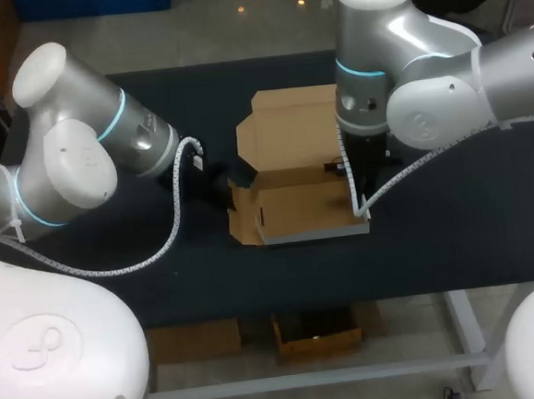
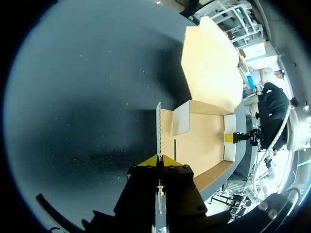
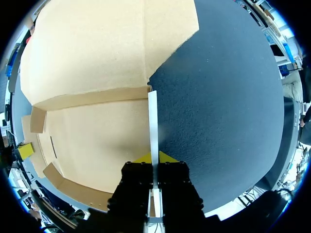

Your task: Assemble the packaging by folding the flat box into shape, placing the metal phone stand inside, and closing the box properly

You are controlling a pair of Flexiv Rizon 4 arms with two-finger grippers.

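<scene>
right now the left gripper [image 2: 158, 159] is pinching the left side wall [image 2: 158, 126] of the box [image 1: 297, 206], its yellow tips clenching on the thin card edge standing between them. the right gripper [image 3: 154, 157] is doing likewise, clamping the right side wall [image 3: 153, 121], whose pale edge is running straight out ahead of its fingers. in the head view the box is sitting at the middle of the frame with the right wall standing up and the left one still slanting outward. the lid panel [image 1: 289, 124] is lying open toward the upper middle on the dark table [image 1: 454, 222]. the metal phone stand is not showing in any view. judging by this, wall-raising is the step in hand. to do it well, both arms should be creasing evenly along the fold lines, pressing gently so the card is not buckling, and releasing only once the walls are holding square.
</scene>
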